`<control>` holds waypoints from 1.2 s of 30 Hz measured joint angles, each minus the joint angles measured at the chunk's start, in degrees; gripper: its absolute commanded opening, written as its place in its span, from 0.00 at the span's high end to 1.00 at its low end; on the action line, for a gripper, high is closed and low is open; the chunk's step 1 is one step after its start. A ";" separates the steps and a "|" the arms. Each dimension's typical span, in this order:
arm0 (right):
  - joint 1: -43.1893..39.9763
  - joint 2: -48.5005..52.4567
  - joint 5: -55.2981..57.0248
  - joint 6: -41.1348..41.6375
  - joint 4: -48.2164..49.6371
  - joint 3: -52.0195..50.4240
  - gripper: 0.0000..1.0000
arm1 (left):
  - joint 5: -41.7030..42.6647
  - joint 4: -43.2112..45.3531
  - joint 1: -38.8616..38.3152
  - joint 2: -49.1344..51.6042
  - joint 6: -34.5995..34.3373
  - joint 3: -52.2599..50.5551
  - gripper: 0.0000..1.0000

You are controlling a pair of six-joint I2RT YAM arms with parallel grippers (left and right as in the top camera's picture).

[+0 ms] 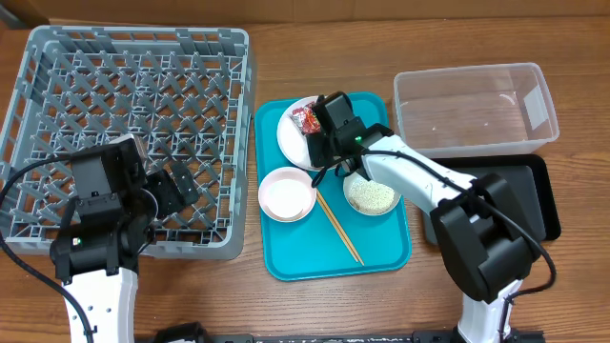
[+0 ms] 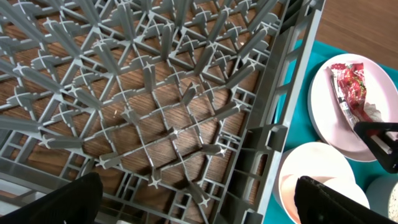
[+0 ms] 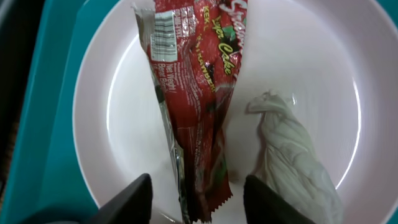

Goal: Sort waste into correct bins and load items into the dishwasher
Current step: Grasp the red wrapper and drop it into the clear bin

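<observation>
Overhead: right gripper [image 1: 313, 138] hides much of the plate [image 1: 289, 133] and wrapper [image 1: 305, 118], right arm covers part of the black tray [image 1: 538, 200]; right wrist view crops the fingertips [image 3: 134, 202] at the bottom edge.

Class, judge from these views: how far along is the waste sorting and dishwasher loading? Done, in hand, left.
Done: nothing visible; the dish rack and clear tub hold nothing. In hand: the right hand straddles the red wrapper on the plate, not yet gripping. Left: wrapper, rice, pink bowl, chopsticks, all on the teal tray; left hand hangs open over the rack.
</observation>
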 measured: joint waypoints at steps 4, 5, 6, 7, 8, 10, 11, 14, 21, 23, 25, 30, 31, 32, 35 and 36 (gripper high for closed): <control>0.00 1.51 -0.02 0.28 0.37 0.00 0.85 | 0.00 0.00 0.00 0.48 0.00 0.00 0.00; 0.00 1.62 0.00 0.39 0.66 0.00 0.91 | 0.00 0.00 0.00 0.52 0.00 0.00 0.00; 0.00 1.62 -0.04 0.46 0.63 0.07 0.96 | 0.00 0.00 0.00 0.52 0.00 0.02 0.00; 0.00 1.60 -0.04 0.31 0.24 0.66 0.96 | 0.00 0.00 0.00 0.55 0.00 0.02 0.00; 0.00 1.60 -0.04 0.33 -0.50 1.25 0.96 | 0.00 0.00 0.00 0.55 0.00 0.04 0.00; 0.00 1.60 -0.02 0.20 -3.04 3.26 0.96 | 0.00 -0.02 0.00 0.55 0.00 0.04 0.00; -0.07 1.60 0.00 0.13 -4.39 4.66 0.96 | 0.00 -0.02 0.00 0.55 0.00 0.04 0.00; -0.24 0.61 -0.02 0.11 -7.89 8.46 0.96 | 0.00 -0.02 0.00 0.55 0.00 0.04 0.00; -8.04 -12.07 2.67 0.15 -17.38 14.03 0.96 | 0.00 0.02 0.00 0.59 0.00 0.04 0.00; -11.67 -14.16 3.56 0.15 -20.48 14.60 0.96 | 0.00 0.13 0.00 0.59 0.00 0.04 0.00; -15.78 -14.93 4.31 0.55 -24.13 14.73 0.96 | 0.00 0.59 0.00 0.59 0.00 0.04 0.00; -23.65 -12.87 4.96 1.38 -28.15 13.77 0.96 | 0.00 1.07 0.00 0.59 0.00 0.07 0.00; -24.17 -12.61 4.85 1.38 -28.17 13.44 0.92 | 0.00 1.11 0.00 0.59 0.00 0.07 0.00; -25.00 -12.20 4.52 1.42 -28.46 12.90 0.82 | 0.00 1.11 0.00 0.59 0.00 0.07 0.00; -25.94 -11.45 3.78 1.55 -28.28 12.15 0.56 | 0.00 1.11 0.00 0.59 0.00 0.07 0.00; -25.94 -11.41 3.72 1.60 -28.11 12.13 0.41 | 0.00 1.11 0.00 0.59 0.00 0.07 0.00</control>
